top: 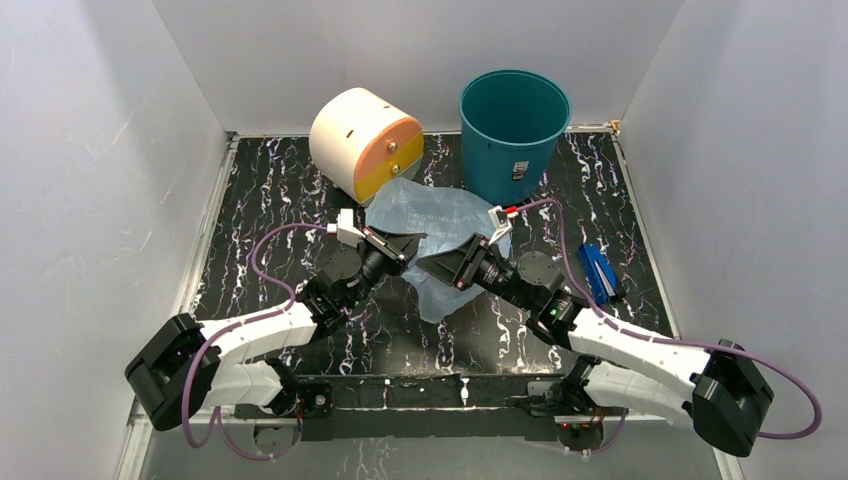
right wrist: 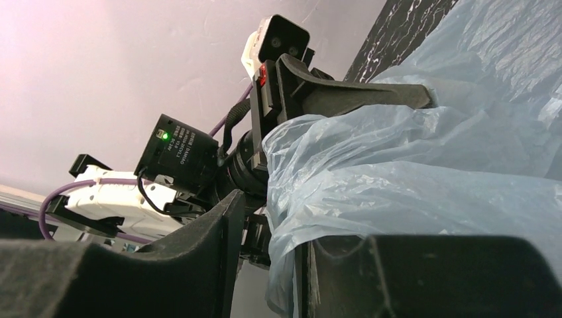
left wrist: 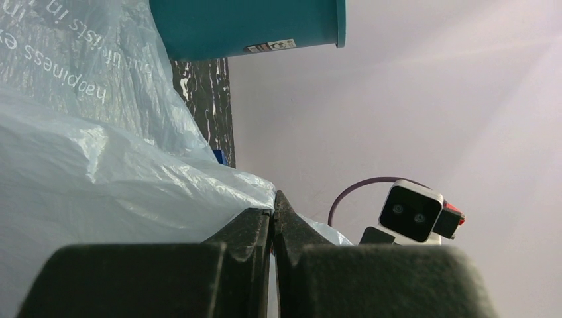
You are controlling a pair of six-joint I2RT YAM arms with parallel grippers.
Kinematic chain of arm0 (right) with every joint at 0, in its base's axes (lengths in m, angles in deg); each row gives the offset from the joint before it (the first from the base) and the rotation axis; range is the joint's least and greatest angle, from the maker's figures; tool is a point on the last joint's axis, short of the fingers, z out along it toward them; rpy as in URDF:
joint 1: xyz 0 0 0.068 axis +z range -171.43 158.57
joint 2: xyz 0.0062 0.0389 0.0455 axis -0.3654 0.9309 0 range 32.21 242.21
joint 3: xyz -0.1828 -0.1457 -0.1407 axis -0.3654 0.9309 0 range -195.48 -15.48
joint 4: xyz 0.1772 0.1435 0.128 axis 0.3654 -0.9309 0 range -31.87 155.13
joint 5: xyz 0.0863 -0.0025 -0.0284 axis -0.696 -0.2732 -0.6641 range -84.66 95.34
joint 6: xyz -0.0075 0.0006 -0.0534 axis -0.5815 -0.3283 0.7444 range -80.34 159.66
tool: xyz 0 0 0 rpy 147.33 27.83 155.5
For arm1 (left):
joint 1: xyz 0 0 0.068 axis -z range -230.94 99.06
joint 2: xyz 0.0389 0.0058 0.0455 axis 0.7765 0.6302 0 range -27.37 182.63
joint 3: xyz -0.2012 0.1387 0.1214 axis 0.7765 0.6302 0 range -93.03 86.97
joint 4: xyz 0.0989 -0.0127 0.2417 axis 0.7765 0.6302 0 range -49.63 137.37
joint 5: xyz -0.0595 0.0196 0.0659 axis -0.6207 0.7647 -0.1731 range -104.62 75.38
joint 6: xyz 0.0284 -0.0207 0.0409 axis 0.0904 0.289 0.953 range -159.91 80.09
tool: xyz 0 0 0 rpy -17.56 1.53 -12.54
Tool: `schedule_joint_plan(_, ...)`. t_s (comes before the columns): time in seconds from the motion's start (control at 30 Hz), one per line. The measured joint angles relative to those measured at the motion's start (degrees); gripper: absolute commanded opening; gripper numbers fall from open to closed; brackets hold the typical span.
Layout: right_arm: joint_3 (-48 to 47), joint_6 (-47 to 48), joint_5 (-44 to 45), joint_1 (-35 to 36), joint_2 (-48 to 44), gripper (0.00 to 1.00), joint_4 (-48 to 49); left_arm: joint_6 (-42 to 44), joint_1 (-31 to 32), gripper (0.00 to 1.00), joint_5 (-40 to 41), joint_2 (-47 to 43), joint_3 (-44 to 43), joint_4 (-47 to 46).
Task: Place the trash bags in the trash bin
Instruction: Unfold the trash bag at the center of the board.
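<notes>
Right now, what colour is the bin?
The bin is teal, clearest in the top external view.

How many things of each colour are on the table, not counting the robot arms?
Pale blue: 1, the trash bag
Teal: 1, the bin
Cream and orange: 1, the drum box
Dark blue: 1, the small flat thing
Total: 4
</notes>
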Motion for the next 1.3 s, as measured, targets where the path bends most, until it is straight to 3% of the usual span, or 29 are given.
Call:
schedule_joint_plan(0.17, -0.2, 0.0, 0.0, 0.0, 0.5, 0.46, -0.1, 0.0, 0.0, 0.00, 0.0, 0.0, 0.1, -0.2)
schedule_joint_plan(0.4, -3.3, -1.0, -3.4, 0.0, 4.6, 0.30, -0.7, -0.4, 0.0, 0.00, -0.1, -0.1, 0.8, -0.7)
schedule_joint_plan(0.53, -3.6, -1.7, -4.4, -0.2, 5.0, 0.45, -1.2, -0.4, 0.0, 0.00, -0.1, -0.1, 0.9, -1.0)
schedule_joint_plan(0.6, -3.8, -2.1, -4.6, -0.3, 5.1, 0.44, -1.3, -0.4, 0.0, 0.00, -0.1, -0.2, 0.9, -1.0)
schedule_joint_plan(0.97, -5.9, -4.3, -7.5, -0.3, 8.4, 0.17, -2.5, -0.4, -0.2, 0.00, 0.0, -0.4, 1.2, -1.4)
schedule_joint_plan(1.03, -5.9, -4.5, -7.4, -0.3, 8.4, 0.07, -2.5, -0.4, -0.2, 0.00, 0.0, -0.8, 1.7, -1.4)
schedule_joint_plan(1.23, -6.0, -4.2, -7.3, -0.7, 8.2, 0.08, -2.7, -0.4, -0.2, 0.00, -0.1, -0.8, 1.9, -1.4)
schedule_joint_plan(1.3, -6.4, -4.2, -7.5, -0.9, 8.2, 0.07, -2.9, -0.3, -0.2, 0.10, -0.2, -0.8, 1.9, -1.4)
